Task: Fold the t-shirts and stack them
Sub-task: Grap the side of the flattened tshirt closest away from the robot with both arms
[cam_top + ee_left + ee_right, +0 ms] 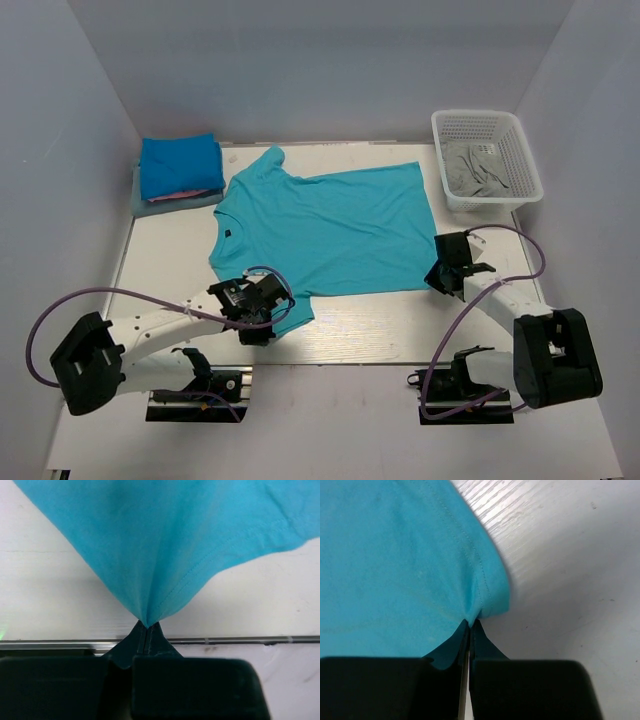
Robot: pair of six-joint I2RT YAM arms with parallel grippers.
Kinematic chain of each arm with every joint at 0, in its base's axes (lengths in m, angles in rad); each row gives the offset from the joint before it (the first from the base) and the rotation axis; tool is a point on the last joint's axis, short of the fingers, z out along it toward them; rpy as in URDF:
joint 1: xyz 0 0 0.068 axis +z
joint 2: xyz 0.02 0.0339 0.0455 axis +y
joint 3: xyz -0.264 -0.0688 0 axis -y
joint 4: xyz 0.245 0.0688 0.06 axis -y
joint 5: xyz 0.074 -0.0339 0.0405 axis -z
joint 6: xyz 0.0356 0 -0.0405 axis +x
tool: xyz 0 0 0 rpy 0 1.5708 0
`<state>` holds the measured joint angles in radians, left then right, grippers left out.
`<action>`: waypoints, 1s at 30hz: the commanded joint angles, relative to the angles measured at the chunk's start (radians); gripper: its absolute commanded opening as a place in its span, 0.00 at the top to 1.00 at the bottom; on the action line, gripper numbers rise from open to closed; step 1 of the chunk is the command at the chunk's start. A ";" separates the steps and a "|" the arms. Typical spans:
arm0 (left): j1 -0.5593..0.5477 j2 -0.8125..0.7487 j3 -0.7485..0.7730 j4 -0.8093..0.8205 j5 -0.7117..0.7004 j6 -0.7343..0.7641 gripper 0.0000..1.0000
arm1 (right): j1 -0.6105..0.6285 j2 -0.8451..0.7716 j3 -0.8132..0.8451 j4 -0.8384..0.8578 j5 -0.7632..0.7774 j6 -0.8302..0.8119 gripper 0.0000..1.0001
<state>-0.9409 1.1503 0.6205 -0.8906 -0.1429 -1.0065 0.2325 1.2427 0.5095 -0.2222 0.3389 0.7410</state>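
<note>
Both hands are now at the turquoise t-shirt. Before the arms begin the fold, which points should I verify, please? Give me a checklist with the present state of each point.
1. Left hand shut on the turquoise t-shirt, at its near sleeve: ok.
2. Right hand shut on the near hem corner: ok.
3. Both fabric layers caught in each grip: cannot tell.
4. T-shirt spread flat on the table: ok, only light wrinkles.
5. Gap between the t-shirt and the folded stack: cannot tell, their edges are very close.
</note>
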 commanded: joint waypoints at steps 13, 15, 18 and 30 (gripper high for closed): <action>0.027 -0.083 0.203 0.153 -0.253 -0.009 1.00 | 0.018 0.054 0.193 -0.088 -0.120 -0.120 1.00; 0.037 -0.060 0.241 0.141 -0.323 0.000 1.00 | 0.016 0.069 0.233 -0.100 -0.110 -0.123 1.00; 0.077 -0.018 0.316 0.108 -0.415 0.000 1.00 | 0.014 0.086 0.283 -0.111 -0.094 -0.129 1.00; 0.293 0.210 0.473 0.263 -0.489 0.180 1.00 | 0.008 0.262 0.511 -0.201 -0.034 -0.180 1.00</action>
<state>-0.6884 1.3384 1.0443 -0.6983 -0.6170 -0.9077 0.2462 1.4670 0.9646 -0.3847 0.2802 0.5884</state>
